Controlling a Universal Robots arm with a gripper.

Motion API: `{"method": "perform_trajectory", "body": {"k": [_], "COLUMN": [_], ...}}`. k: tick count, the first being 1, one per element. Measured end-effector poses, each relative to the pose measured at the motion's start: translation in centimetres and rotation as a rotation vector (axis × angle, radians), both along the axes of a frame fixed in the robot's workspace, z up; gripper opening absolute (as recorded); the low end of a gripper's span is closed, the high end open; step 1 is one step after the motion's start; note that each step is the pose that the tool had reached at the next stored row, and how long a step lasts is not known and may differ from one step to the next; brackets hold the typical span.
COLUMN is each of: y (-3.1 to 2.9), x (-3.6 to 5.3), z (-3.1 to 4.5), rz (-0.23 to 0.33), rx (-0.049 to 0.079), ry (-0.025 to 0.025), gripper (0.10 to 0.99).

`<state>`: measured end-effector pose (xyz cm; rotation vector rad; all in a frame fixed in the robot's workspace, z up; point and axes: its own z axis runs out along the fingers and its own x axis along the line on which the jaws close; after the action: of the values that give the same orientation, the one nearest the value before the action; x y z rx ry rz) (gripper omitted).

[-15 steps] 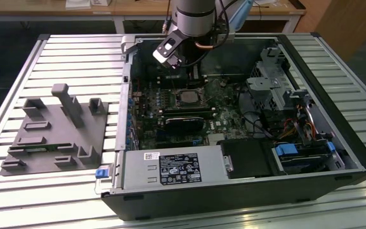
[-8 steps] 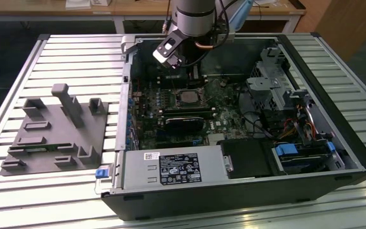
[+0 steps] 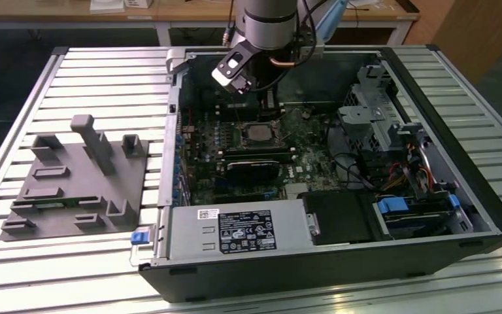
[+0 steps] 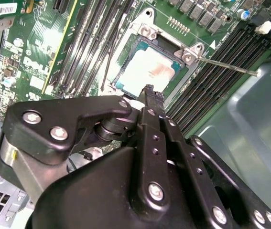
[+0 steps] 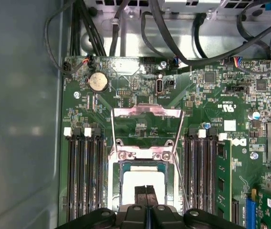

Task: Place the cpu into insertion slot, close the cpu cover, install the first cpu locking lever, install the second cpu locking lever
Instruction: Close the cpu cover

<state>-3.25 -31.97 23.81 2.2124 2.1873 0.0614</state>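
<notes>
The cpu [image 5: 130, 183] [image 4: 145, 69] lies flat in the insertion slot [image 5: 142, 154] [image 3: 260, 133], its pale metal top showing. The cpu cover [image 5: 147, 112] stands swung back from the slot, and green board shows through its window. A thin locking lever [image 5: 179, 133] [image 4: 226, 66] sticks out unlatched beside the socket. My gripper [image 5: 146, 193] [image 4: 148, 90] [image 3: 267, 101] hangs just above the chip's near edge. Its fingers are shut together with nothing between them.
Long black memory slots [image 5: 85, 176] [image 5: 202, 171] flank the socket. Cables [image 5: 173, 28] run across the board's far end beside the case wall [image 5: 20, 119]. The exterior view shows the silver power supply [image 3: 233, 230], a drive cage [image 3: 373, 111] and a grey fixture [image 3: 72, 180] beside the case.
</notes>
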Motion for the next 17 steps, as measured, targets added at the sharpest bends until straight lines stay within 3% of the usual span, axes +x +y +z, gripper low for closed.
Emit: {"method": "perform_trajectory", "body": {"k": [3,10,15,17], "y": [0.0,0.0,0.0,0.0], "x": [0.0,0.0,0.09,0.63], "z": [0.27,1.8,1.94,1.94], "rz": [0.0,0.0,0.0,0.0], "rx": [0.0,0.001,0.001,0.001], "ry": [0.0001,0.0,0.0001,0.0001], "gripper": [0.106,0.106,0.106,0.106]}}
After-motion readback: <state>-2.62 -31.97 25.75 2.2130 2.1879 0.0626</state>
